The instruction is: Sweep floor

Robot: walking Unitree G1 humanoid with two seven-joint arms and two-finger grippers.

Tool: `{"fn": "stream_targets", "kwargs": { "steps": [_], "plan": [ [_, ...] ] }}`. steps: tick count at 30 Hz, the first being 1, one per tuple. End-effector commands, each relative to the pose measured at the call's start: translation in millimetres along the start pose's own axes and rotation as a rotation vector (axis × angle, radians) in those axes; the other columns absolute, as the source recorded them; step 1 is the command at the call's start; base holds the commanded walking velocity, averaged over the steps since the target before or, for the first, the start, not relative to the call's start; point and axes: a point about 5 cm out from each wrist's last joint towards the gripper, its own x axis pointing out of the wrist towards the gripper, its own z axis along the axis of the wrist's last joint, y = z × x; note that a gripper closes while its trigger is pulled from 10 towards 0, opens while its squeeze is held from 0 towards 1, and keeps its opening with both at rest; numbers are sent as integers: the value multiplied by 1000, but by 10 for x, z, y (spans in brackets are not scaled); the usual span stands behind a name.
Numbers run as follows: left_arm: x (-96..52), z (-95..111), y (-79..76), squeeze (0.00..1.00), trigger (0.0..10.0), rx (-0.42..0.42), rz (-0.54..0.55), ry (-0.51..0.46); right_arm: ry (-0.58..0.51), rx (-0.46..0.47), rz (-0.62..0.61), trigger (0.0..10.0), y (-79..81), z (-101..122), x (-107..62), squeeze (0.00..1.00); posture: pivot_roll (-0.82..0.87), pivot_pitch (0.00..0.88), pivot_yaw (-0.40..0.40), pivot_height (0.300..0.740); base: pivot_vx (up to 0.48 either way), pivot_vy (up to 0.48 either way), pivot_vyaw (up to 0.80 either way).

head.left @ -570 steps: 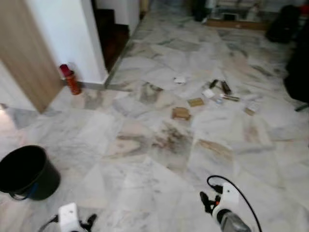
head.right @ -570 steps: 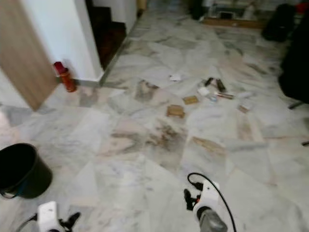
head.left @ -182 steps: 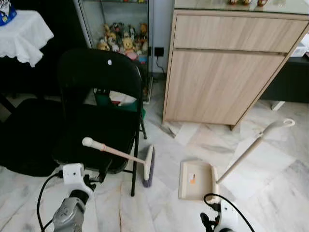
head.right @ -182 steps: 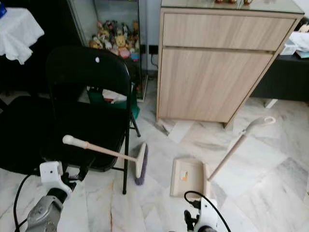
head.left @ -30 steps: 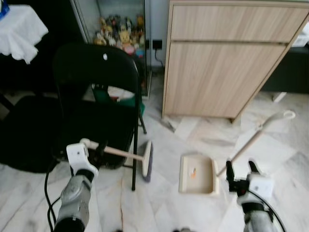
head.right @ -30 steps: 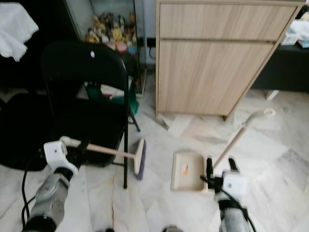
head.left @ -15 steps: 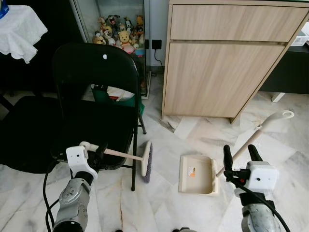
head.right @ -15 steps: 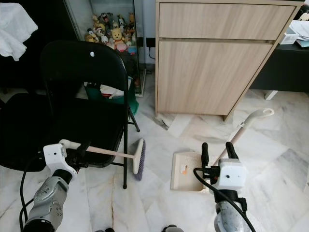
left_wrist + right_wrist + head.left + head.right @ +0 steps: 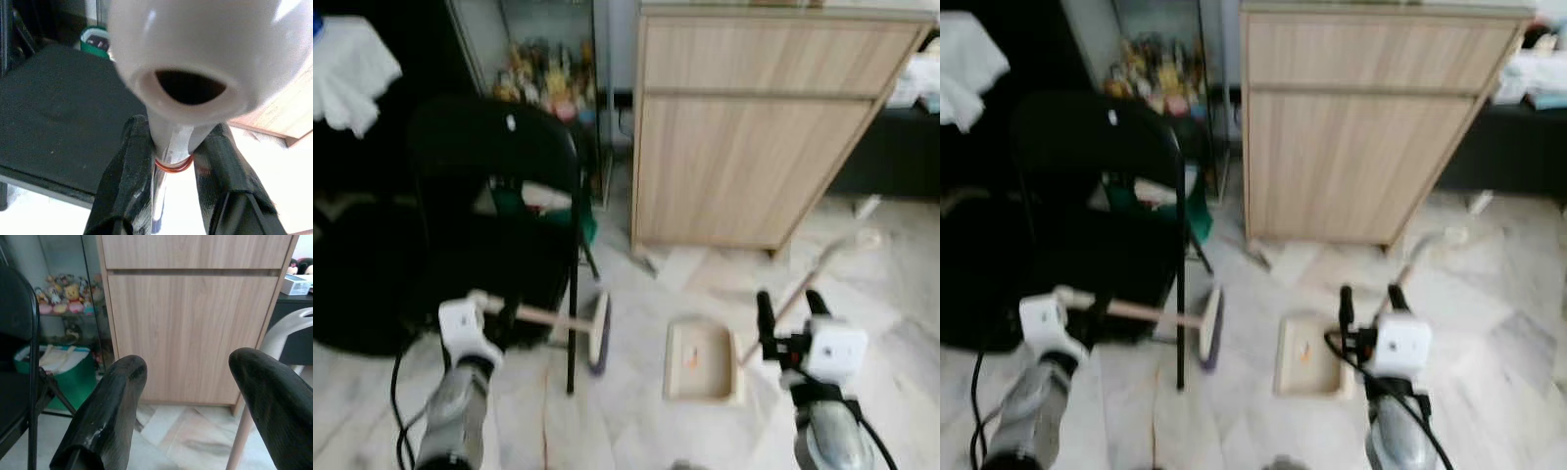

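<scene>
Left hand [image 9: 172, 161] now clamps broom handle [image 9: 543, 315]; right hand [image 9: 783, 311] nearer dustpan [image 9: 701, 362].

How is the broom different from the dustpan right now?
The broom is gripped by the left end effector; the dustpan is not held, with the open right end effector beside its handle. The broom's handle slants down to its head; the dustpan's slants upward. The broom's head stands on edge; the dustpan's tray lies flat. Both are cream-coloured.

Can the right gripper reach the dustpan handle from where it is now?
Probably yes. The right gripper is open and raised beside the dustpan handle, whose shaft passes by one finger in the right wrist view. Nothing stands between them.
</scene>
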Motion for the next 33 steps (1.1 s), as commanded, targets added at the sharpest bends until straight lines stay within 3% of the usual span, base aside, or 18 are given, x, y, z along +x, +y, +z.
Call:
{"fn": "stream_targets", "kwargs": {
  "steps": [1, 8, 15, 24, 25, 26, 33],
  "plan": [
    [-39, -98, -17, 0, 10000, 6, -5, 45, 0, -1, -18, 10000, -79, 27, -7, 0, -203, 156, 26, 740, 0, -315, 0],
    [-35, -104, -15, 0, 10000, 5, -4, 49, -2, 1, -19, 10000, -99, 41, 12, 0, -204, 163, 25, 740, 0, -316, 0],
    [-30, -119, -11, 0, 10000, 0, 7, 57, -2, 5, -21, 10000, -127, 52, 38, 0, -206, 174, 23, 740, 0, 0, 0],
    [-22, -135, -3, 0, 10000, 0, 14, 67, 47, 91, -79, 10000, -187, -31, 101, 0, -207, 186, 21, 740, 0, 0, 0],
    [-22, -136, -2, 0, 10000, 0, 15, 67, 47, 86, -74, 10000, -186, -32, 106, 424, -206, 191, 19, 740, 0, 0, 0],
    [-20, -139, 0, 0, 10000, 0, 17, 68, 54, 87, -71, 10000, -192, -48, 115, 1000, -205, 191, 17, 740, 0, 0, 0],
    [-18, -146, 12, 0, 10000, -2, 21, 72, 72, 89, -91, 10000, -251, -86, 150, 1000, -205, 197, 17, 740, 0, 0, 0]
  ]
}}
